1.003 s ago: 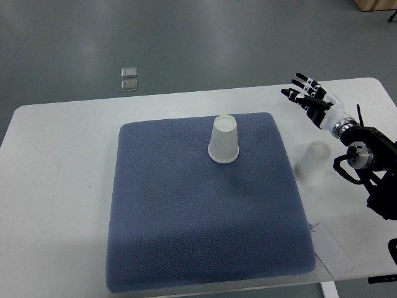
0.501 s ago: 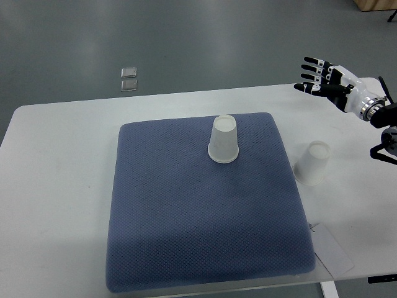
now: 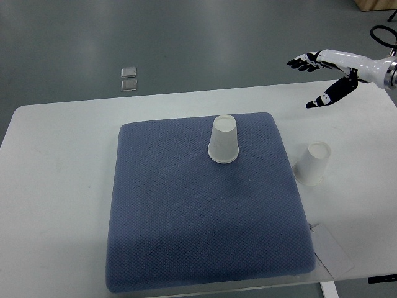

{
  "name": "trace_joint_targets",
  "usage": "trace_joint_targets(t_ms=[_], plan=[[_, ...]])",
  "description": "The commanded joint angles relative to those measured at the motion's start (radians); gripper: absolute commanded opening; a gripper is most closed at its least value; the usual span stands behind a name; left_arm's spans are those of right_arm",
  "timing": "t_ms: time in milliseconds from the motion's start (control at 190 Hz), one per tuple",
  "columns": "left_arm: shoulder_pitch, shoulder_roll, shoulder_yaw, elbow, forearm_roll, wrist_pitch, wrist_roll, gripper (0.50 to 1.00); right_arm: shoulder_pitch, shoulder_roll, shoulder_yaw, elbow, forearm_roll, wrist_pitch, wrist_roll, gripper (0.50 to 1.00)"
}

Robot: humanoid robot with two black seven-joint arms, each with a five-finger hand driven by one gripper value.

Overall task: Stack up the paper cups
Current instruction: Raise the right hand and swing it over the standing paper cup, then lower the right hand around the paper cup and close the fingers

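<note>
The right hand (image 3: 325, 74) has risen from beside the cup on the counter (image 3: 312, 163) – fingers spread, holding nothing – so the cup on the blue pad (image 3: 224, 139) waits unstacked.

Right hand (image 3: 332, 69): I see it open, raised above the table's (image 3: 56, 161) far right corner.
Below and toward me: one upside-down cup (image 3: 312, 163) on bare table, just off the mat (image 3: 198, 205) edge, open room around it.
Farther left: second cup (image 3: 223, 139) alone on the mat, unobstructed between.
</note>
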Motion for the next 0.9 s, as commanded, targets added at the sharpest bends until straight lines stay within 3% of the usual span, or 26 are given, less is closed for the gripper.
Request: trace_joint_targets(t_ms=[0, 406, 897], plan=[[-0.001, 0.000, 0.000, -0.001, 0.000, 0.000, 0.000, 1.000, 0.050, -0.039, -0.112, 0.052, -0.060, 0.002, 0.019, 0.905], [0.001, 0.000, 0.000, 0.001, 0.000, 0.000, 0.000, 1.000, 0.092, -0.101, -0.315, 0.135, -0.230, 0.004, 0.031, 0.907], [-0.001, 0.000, 0.000, 0.001, 0.000, 0.000, 0.000, 1.000, 0.078, -0.039, -0.390, 0.037, -0.311, -0.048, 0.028, 0.876]])
